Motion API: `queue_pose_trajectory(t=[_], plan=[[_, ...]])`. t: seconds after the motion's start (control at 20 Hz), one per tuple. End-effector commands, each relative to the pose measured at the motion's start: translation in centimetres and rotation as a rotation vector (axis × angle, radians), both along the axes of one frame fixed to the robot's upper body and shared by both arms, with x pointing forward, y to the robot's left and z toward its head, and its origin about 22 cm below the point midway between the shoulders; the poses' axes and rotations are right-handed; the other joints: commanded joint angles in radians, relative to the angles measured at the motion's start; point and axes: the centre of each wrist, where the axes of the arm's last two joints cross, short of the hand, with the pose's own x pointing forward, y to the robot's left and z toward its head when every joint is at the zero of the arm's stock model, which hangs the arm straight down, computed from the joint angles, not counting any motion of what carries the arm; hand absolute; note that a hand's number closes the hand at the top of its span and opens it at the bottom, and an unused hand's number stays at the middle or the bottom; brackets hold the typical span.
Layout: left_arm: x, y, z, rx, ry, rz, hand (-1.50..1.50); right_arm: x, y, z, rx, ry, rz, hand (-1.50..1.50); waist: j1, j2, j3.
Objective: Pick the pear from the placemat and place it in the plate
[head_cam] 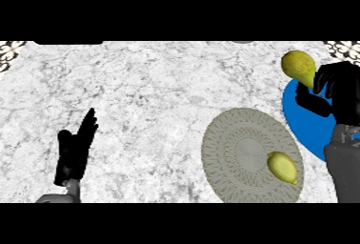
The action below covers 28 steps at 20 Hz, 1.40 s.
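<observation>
Bright, flat light over your whole counter (141, 95).
You see the pale marble evenly lit edge to edge, while the left hand (72, 155) and right hand (341, 88) read as solid black shapes.

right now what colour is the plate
Plain blue, no pattern; the plate shows best in the head view, at the right.

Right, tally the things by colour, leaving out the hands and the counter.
Yellow-green: 2, the pear held in the right hand and a fruit lying on the placemat.
Grey: 1, the patterned placemat.
Blue: 1, the plate.
Total: 4.
</observation>
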Motion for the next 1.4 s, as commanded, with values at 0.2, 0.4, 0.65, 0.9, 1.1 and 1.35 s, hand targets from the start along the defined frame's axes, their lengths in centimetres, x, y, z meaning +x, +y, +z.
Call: queue_pose_trajectory(t=[0.2,0.4,0.65,0.9,1.1,1.35], plan=[[0.9,-1.9,-0.1,-0.012,-0.006,-0.021,0.0,2.1,-5.0,-0.4,0.034,0.011,-0.128,1.5,0.009,0.004,0.0],[1.0,-0.6,-0.6,-0.003,-0.001,-0.026,0.0,2.5,-8.7,-3.3,0.042,0.067,-0.14,1.5,0.01,0.005,0.001],[1.0,0.1,1.9,-0.014,-0.003,-0.01,0.0,3.7,-11.8,-4.1,0.02,0.168,-0.163,1.5,0.016,0.005,0.001],[0.6,-1.0,0.3,-0.022,-0.009,-0.026,0.0,4.0,-14.3,-7.1,0.112,0.327,-0.102,1.5,0.022,0.008,0.001],[1.0,-0.7,1.2,-0.008,0.004,-0.021,0.0,2.3,-16.8,-8.9,0.173,0.53,-0.075,1.5,0.017,0.008,0.002],[0.1,-0.6,1.0,-0.011,-0.008,-0.048,0.0,4.6,-17.0,-8.1,0.185,0.553,0.005,-1.5,0.024,0.006,0.001]])
